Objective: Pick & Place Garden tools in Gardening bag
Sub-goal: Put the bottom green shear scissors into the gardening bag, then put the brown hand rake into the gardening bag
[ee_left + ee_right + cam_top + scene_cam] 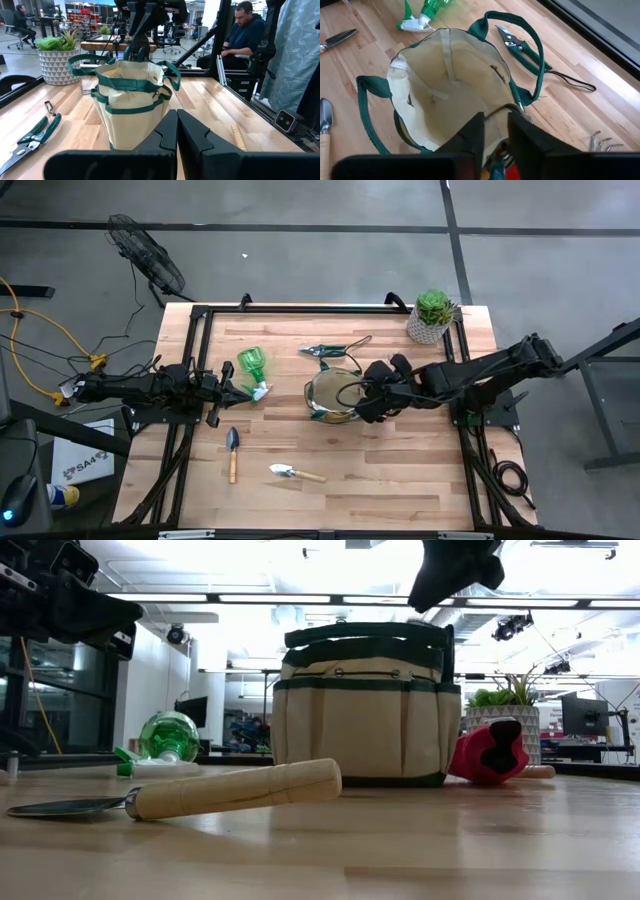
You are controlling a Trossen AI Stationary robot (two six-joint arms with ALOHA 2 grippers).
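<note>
Several tools lie outside the gardening bag [333,395], so plenty of the job looks left to do: the green spray bottle [254,370] lies on its side just beside the bag toward the left arm, the green-handled pruners [333,348] rest on the surface just beyond the bag on the succulent's [432,310] side, and two wooden-handled trowels, the dark trowel [232,450] and the silver trowel [293,473], sit well out from the bag on its front side. Peering down from the right wrist view, a small rake's tines [603,140] show on the surface near the bag, and a red item [512,170] peeks out right under the fingers at the bag's rim; whether it is inside the bag or just against it, I cannot tell. The bag's interior, as far as it shows, looks bare. Now the arms: the right end effector [495,131] hangs above the bag's near rim, pointing down into the mouth, fingers parted a little with nothing clearly between them, so released by the look of it. The left end effector [177,131] waits well above the surface by the spray bottle, aimed level at the bag, fingers pressed together on nothing.
</note>
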